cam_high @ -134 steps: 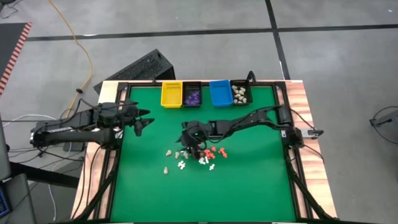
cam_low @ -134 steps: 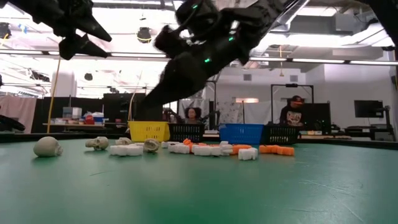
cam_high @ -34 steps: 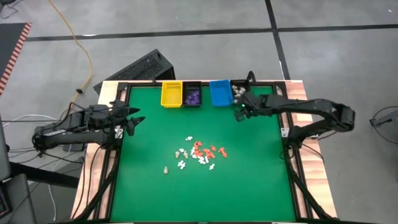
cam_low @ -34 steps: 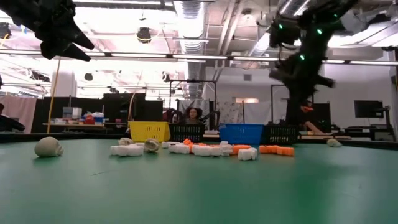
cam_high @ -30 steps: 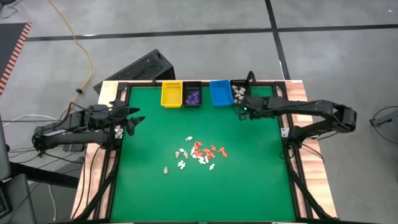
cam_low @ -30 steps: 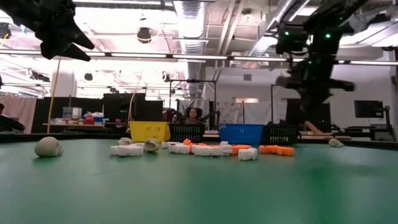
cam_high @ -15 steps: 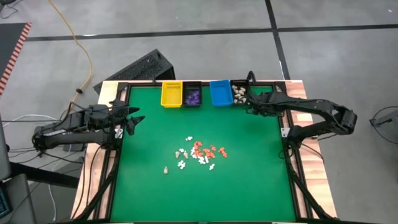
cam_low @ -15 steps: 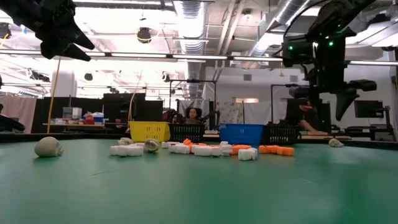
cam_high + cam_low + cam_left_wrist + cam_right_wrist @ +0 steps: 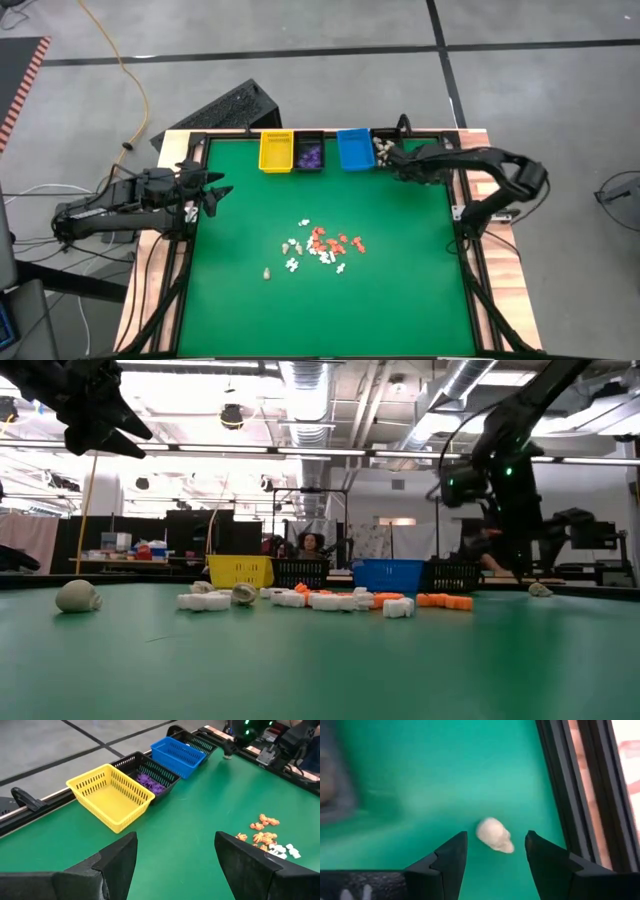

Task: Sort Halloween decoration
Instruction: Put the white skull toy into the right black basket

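A scatter of tiny Halloween decoration pieces [image 9: 318, 245] lies near the middle of the green table [image 9: 400, 290]: white, cream and orange-red figurines in a loose cluster, with one cream piece [image 9: 267, 272] a little apart on the left arm's side; in the low view they form a low row, a cream skull [image 9: 76, 596] nearest the camera. A separate cream skull [image 9: 494, 834] lies on the green surface close to the table's dark edge rail [image 9: 570, 785], apart from the cluster; the right gripper [image 9: 496, 851] hangs over it with fingers spread and nothing between them, the skull showing in the gap, untouched. In the overhead view this right gripper [image 9: 394, 164] sits at the far edge beside the black bin of cream pieces [image 9: 386, 149], well away from the central scatter; the left gripper [image 9: 222, 194] hovers at the table's left side, fingers also spread and empty, well apart from the pieces. Along the far edge stand a yellow bin [image 9: 276, 151], a black bin holding purple pieces [image 9: 308, 152] and a blue bin [image 9: 354, 149], side by side; nothing lies between either gripper and the cluster. In the room beyond the table a person [image 9: 310, 545] sits behind the bins.
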Tool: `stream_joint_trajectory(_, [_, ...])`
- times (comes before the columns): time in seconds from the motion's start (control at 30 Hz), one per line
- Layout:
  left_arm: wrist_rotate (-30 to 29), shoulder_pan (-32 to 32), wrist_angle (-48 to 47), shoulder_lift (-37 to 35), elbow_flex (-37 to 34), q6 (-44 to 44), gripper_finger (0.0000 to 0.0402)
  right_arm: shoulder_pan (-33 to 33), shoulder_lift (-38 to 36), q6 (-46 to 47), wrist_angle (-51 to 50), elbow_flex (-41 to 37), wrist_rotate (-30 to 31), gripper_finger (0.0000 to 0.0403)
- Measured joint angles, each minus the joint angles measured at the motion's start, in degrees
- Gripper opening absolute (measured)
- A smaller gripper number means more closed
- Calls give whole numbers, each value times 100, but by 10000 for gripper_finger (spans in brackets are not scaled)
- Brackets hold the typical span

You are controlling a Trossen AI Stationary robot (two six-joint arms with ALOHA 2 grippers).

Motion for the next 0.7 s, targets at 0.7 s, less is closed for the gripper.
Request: stream_joint_trajectory(0.7, [2,-2,-4,0,0,-138,256,-157,950,-521,332,25,-667,107])
